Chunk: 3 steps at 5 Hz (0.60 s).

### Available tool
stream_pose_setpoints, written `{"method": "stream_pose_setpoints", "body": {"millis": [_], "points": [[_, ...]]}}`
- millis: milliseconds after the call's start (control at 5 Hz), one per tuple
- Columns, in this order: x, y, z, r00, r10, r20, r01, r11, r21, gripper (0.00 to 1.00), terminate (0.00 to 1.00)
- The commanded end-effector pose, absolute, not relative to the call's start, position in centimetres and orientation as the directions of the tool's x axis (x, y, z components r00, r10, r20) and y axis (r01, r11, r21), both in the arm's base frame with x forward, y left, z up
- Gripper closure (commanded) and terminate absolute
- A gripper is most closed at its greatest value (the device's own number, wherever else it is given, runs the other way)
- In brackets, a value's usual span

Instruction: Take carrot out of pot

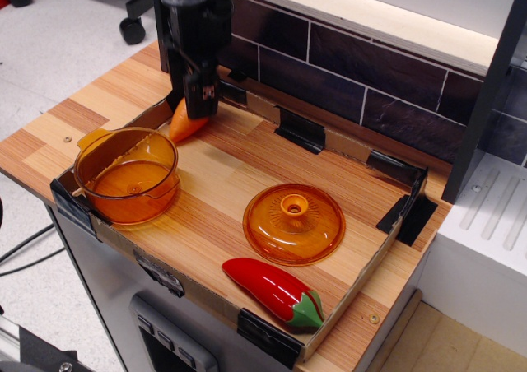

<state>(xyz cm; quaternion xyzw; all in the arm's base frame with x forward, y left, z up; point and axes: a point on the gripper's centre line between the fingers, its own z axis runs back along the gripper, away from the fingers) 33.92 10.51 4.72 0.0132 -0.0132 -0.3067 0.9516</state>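
The small orange carrot (pixel 183 126) lies on the wooden board at the back left, outside the pot, with its point toward the front left. The amber translucent pot (pixel 127 175) stands at the front left corner and looks empty inside. My black gripper (pixel 200 109) hangs straight down just above the carrot's thick end. Its fingers (pixel 200 99) stand apart from the carrot and hold nothing. The fingers hide part of the thick end.
The domed orange lid (pixel 293 222) with a centre knob sits mid-board. A glossy red pepper (pixel 273 292) with a green stem lies at the front edge. A low cardboard rim (pixel 375 265) with black tape borders the board. A dark tiled wall (pixel 354 67) stands behind.
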Motion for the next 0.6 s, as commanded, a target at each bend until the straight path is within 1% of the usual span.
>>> {"method": "stream_pose_setpoints", "body": {"millis": [0, 200, 400], "points": [[33.3, 9.6, 12.8, 0.809, -0.563, 0.167, 0.536, 0.824, 0.183, 0.00, 0.00], [32.8, 8.7, 14.1, 0.813, -0.561, 0.155, 0.543, 0.827, 0.146, 0.00, 0.00], [32.8, 8.7, 14.1, 0.813, -0.561, 0.155, 0.543, 0.827, 0.146, 0.00, 1.00]]}}
